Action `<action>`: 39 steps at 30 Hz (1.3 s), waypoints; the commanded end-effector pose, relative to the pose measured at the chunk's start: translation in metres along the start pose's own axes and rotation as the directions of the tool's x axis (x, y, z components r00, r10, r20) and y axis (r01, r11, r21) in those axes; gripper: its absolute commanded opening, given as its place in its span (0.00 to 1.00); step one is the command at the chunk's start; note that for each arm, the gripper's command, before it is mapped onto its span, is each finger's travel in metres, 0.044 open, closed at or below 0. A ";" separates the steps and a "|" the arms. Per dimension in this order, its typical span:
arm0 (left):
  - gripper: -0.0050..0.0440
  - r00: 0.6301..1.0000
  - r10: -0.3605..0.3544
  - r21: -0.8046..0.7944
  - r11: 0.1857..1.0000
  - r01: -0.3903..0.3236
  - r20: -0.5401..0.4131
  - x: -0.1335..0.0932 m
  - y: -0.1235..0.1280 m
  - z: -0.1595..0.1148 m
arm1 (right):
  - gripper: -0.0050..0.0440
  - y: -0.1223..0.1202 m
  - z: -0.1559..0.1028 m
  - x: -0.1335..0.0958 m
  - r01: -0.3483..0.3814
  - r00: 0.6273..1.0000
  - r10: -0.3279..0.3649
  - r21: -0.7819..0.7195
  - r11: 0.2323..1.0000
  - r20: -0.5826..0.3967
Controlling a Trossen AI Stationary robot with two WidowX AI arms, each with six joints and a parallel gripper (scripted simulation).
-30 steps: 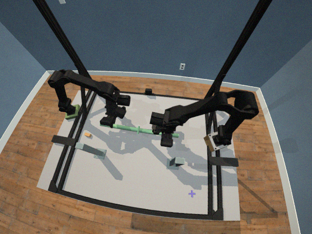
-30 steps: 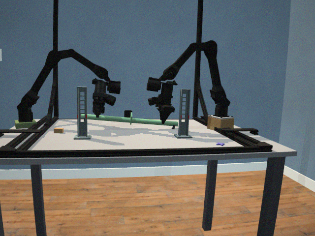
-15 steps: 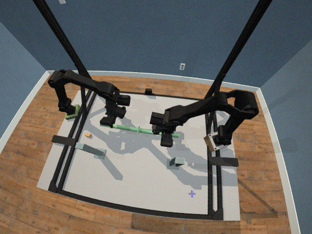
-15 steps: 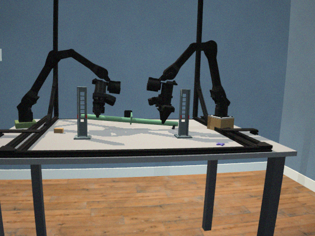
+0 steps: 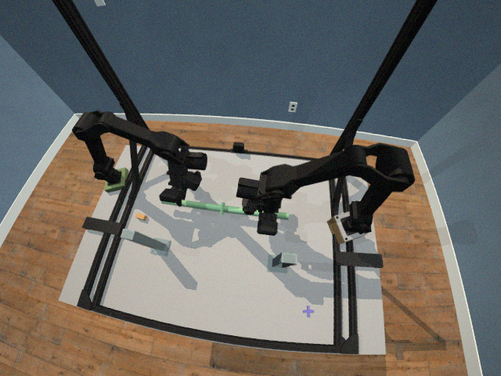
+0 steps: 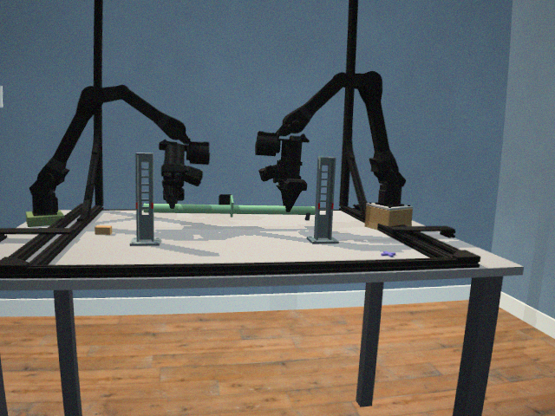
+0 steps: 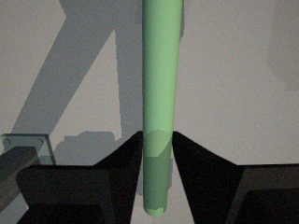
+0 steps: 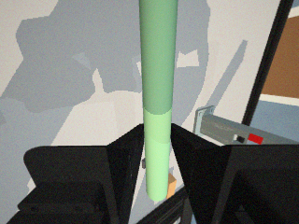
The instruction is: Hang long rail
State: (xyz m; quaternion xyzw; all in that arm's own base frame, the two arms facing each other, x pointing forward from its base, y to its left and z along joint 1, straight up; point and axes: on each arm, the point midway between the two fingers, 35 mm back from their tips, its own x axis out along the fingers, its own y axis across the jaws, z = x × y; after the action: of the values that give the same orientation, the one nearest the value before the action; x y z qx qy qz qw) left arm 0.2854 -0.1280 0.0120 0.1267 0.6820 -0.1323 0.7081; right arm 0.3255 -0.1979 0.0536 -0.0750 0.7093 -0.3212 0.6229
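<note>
The left arm and right arm each hold the long green rail in narrowed jaws, apart from the posts.

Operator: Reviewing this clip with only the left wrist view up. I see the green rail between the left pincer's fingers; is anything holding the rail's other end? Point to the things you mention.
Observer: Yes, the right pincer [image 5: 177, 201] [image 6: 173, 206] [image 8: 156, 127] is shut on the rail [image 5: 202, 205] [image 6: 205, 208] [image 7: 161, 70] [image 8: 158, 61], near its opposite end.

Operator: Has it been hung on the posts?

Observer: No, the top view shows it apart from both posts [image 5: 141, 238] [image 5: 286, 258] [image 6: 144, 228] [image 6: 323, 229] [image 7: 14, 163] [image 8: 224, 127].
</note>
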 end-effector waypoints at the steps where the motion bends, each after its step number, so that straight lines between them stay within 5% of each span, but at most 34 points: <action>1: 0.10 1.000 0.001 -0.005 1.000 -0.001 -0.009 -0.008 0.000 0.002 | 0.10 -0.004 -0.003 -0.002 0.002 1.000 -0.002 0.004 1.000 0.015; 33: 0.10 0.996 -0.001 -0.004 1.000 0.000 -0.092 -0.005 0.000 0.003 | 0.10 0.014 0.001 0.024 -0.002 0.997 -0.002 0.047 0.999 0.080; 39: 0.10 0.996 -0.001 -0.004 1.000 0.000 -0.092 -0.005 0.000 0.003 | 0.40 0.014 0.001 0.024 -0.002 0.997 -0.002 0.047 0.999 0.080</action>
State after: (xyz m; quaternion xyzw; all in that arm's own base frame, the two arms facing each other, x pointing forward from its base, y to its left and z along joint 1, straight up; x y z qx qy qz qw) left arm 0.2870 -0.1284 0.0178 0.1324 0.7131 -0.1246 0.6771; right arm 0.3249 -0.1992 0.0302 -0.0738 0.6770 -0.3351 0.6511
